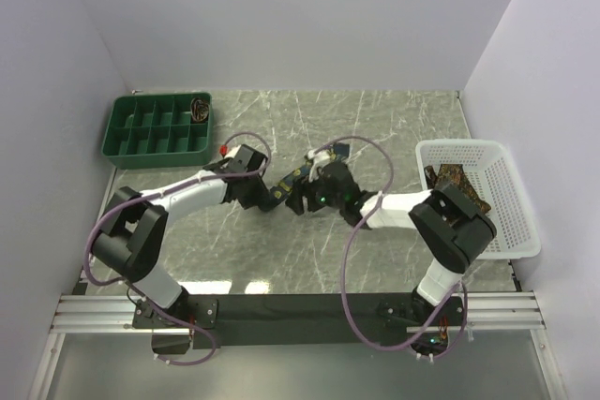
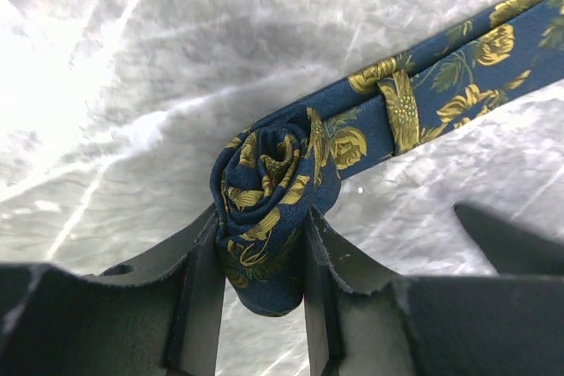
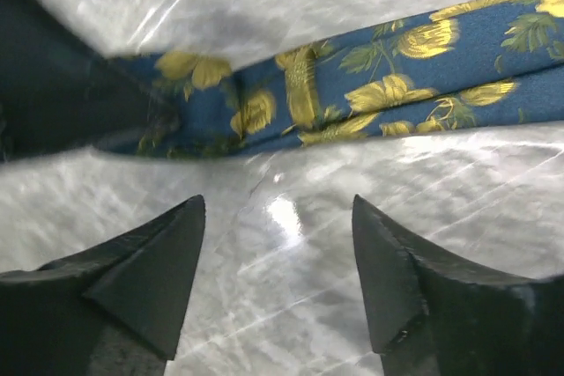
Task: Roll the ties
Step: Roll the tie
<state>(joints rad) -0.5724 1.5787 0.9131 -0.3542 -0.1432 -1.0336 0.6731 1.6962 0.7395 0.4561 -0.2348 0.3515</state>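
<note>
Navy tie (image 2: 269,209) lies on the table (image 1: 375,128), well left of the white basket (image 1: 511,203). Left claw (image 2: 262,222) is clamped on the started roll, which sits end-on between its fingers. The unrolled tail runs straight off the roll toward the basket side, flat, with its long axis crosswise to the right claw (image 3: 278,209). Right claw is spread wide and empty, between roll and basket; the tail lies just beyond its tips. Right arm is nearer the loose length, left arm nearer the roll. Likely next: wind more tail on. The roll could slacken if the left grip slips.

Tie (image 2: 264,204) between tray (image 1: 117,142) and basket (image 1: 514,231)
</note>
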